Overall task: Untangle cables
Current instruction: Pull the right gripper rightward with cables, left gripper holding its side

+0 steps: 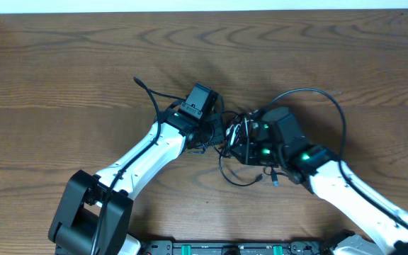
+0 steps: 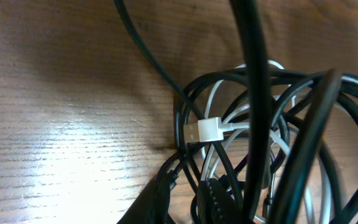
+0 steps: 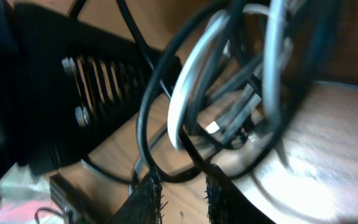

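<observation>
At mid tabletop (image 1: 62, 64), brown wood with strong wavy grain and a matte finish, the cables (image 1: 234, 138) sit as one tight knot between the two arms. Black cables (image 2: 253, 74) are thin, round, smooth and slightly glossy, looped many times over each other. White cable (image 2: 211, 96) is thinner-looking and threads through the black loops. Its white plug (image 2: 204, 130) is a flat rectangular block with a metal tip, lying on the left side of the knot and crossed by black strands.

One loose black loop (image 1: 236, 177) spills toward the near edge, with a small plug (image 1: 275, 181) at its end. A black tail (image 1: 144, 88) runs out to the upper left. A wide black arc (image 1: 331, 106) curves over the right arm; cannot tell if it is a task cable or arm wiring. Both arms are white-shelled with black wrists, and green lights (image 1: 264, 150) glow on the right one.

Left hand (image 1: 217, 131) is at the knot's left side, touching it. In the left wrist view, strands run down between its dark fingers (image 2: 157, 202), but cannot tell whether it is clenched on them.

Right hand (image 3: 182, 186) is at the knot's right side, its ridged black fingers (image 3: 145, 202) a narrow gap apart. A black loop dips to the tips, and the white cable (image 3: 182, 99) hangs blurred just above. It is not gripping the cables yet. A black slotted housing (image 3: 92, 87) with screw heads blocks the left of that view.
</observation>
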Robot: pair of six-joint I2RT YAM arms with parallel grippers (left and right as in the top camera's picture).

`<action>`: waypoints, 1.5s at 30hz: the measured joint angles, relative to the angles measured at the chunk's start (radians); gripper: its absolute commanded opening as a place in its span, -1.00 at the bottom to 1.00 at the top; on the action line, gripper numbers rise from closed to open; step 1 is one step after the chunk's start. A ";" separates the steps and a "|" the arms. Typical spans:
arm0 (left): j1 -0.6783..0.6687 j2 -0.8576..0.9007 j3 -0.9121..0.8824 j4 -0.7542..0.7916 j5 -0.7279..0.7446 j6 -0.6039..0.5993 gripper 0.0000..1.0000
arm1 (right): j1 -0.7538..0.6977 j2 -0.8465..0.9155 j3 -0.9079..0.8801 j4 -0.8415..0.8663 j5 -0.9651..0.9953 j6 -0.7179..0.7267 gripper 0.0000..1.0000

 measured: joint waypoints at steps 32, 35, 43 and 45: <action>0.037 0.000 0.000 -0.040 -0.040 0.073 0.61 | 0.062 0.148 -0.004 0.195 0.182 0.055 -0.98; 0.098 0.000 0.000 -0.073 -0.052 0.059 0.64 | 0.059 0.148 0.000 0.144 0.241 0.061 -0.98; 0.239 0.000 0.000 -0.071 0.138 0.016 0.64 | 0.032 0.151 0.006 0.130 0.320 0.080 -0.98; 0.238 0.000 0.000 -0.067 0.223 0.050 0.64 | 0.030 0.165 0.006 0.138 0.346 0.081 -0.98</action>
